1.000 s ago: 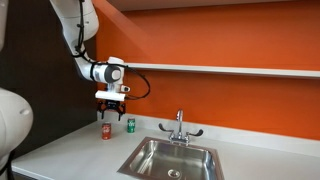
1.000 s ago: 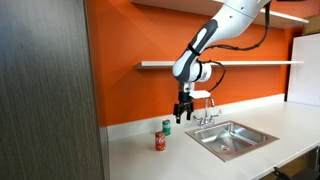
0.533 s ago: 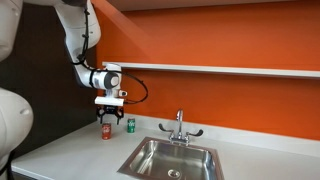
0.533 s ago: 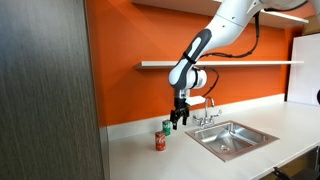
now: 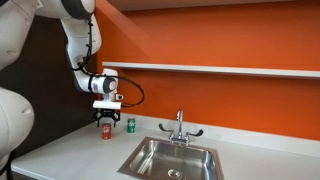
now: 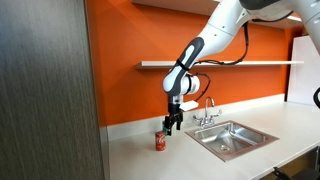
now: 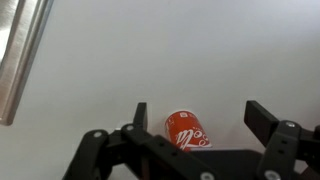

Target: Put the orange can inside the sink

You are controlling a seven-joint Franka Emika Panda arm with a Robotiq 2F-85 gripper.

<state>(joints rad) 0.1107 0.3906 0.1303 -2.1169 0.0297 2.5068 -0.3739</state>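
Observation:
The orange can (image 5: 106, 131) stands upright on the white counter, left of the sink (image 5: 172, 159); it also shows in an exterior view (image 6: 159, 142). In the wrist view the orange can (image 7: 188, 131) lies between the two dark fingers, nearer the left one. My gripper (image 5: 105, 119) hangs open just above the can, also visible in an exterior view (image 6: 171, 124) and in the wrist view (image 7: 198, 118). The stainless sink (image 6: 233, 138) has a chrome faucet (image 5: 179, 125) behind it.
A green can (image 5: 130, 125) stands on the counter just behind and beside the orange can. An orange wall with a shelf (image 5: 220, 70) runs behind. A dark cabinet panel (image 6: 45, 90) stands at one end of the counter.
My gripper has moved sideways and down, from above the green can's side to above and beside the orange can. The cans have not moved.

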